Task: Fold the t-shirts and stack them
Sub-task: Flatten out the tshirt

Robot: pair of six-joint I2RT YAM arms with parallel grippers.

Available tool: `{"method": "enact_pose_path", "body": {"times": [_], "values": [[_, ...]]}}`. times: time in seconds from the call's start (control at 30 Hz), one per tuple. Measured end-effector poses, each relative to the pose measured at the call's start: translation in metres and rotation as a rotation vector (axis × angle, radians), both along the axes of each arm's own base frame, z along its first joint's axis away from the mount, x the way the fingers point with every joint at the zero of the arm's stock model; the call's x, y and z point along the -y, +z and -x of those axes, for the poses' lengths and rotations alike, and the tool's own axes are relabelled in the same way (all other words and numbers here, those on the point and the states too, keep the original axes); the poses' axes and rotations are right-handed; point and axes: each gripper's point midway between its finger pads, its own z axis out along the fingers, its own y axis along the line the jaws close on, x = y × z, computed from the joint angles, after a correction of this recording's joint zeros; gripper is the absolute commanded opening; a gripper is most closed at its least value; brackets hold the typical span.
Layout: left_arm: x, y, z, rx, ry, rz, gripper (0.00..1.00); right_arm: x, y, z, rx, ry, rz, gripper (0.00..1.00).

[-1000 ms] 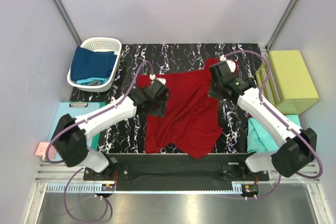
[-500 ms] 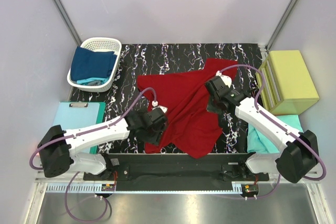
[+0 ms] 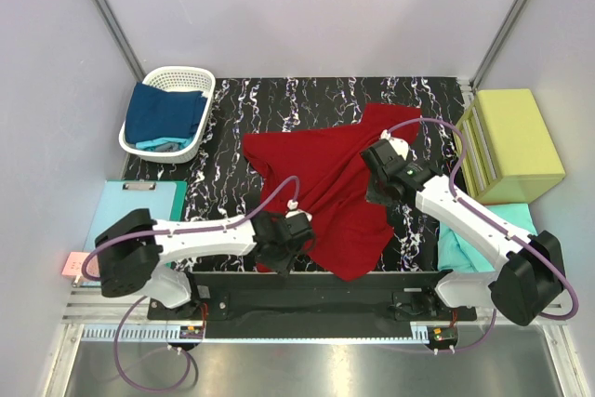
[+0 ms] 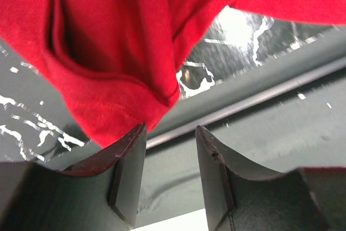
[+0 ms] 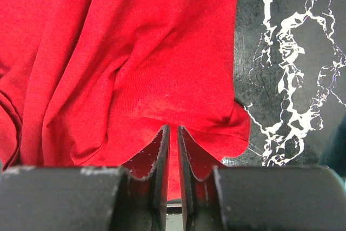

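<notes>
Left gripper (image 4: 171,133) shifted to 7 o'clock hem corner of dark red t-shirt (image 3: 321,183), jaws apart, empty. Right gripper (image 5: 170,132) hovers over 3 o'clock edge. Hem grasp likely next.

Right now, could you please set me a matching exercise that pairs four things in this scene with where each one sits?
Things:
1. dark red t-shirt
2. white laundry basket
3. yellow-green box
4. pale-blue clipboard

Places:
A. at the far left corner of the marbled table
B. beside the table's right edge, towards the far end
C. spread over the middle of the table
D. beside the table's left edge, on the near side

Pairs: 1-C, 2-A, 3-B, 4-D
</notes>
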Motion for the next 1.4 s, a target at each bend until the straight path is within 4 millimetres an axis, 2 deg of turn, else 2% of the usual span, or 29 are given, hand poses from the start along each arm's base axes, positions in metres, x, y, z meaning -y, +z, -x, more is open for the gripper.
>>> {"method": "enact_pose_path", "body": {"times": [0.17, 0.4, 0.53, 0.73, 0.87, 1.13, 1.4], "values": [[0.003, -0.015, -0.003, -0.006, -0.003, -0.034, 0.49, 0.001, -0.002, 0.002, -0.002, 0.001, 0.001, 0.19], [0.003, -0.018, -0.009, 0.023, 0.005, -0.054, 0.49, 0.005, -0.003, 0.007, 0.001, 0.001, 0.0, 0.19], [-0.002, -0.011, -0.018, 0.075, 0.037, -0.065, 0.47, 0.006, -0.004, 0.008, 0.001, 0.001, 0.001, 0.2], [-0.016, 0.013, -0.029, 0.169, 0.104, -0.062, 0.47, 0.008, -0.008, 0.01, -0.003, -0.001, 0.01, 0.2], [-0.023, 0.02, -0.03, 0.189, 0.131, -0.065, 0.47, 0.008, -0.01, 0.01, -0.003, -0.001, 0.01, 0.2], [-0.024, 0.0, -0.024, 0.153, 0.131, -0.084, 0.47, 0.006, -0.008, 0.007, 0.01, 0.0, 0.001, 0.2], [-0.006, -0.014, -0.026, 0.134, 0.095, -0.057, 0.46, 0.007, -0.013, 0.008, 0.003, 0.0, 0.005, 0.2]]}}
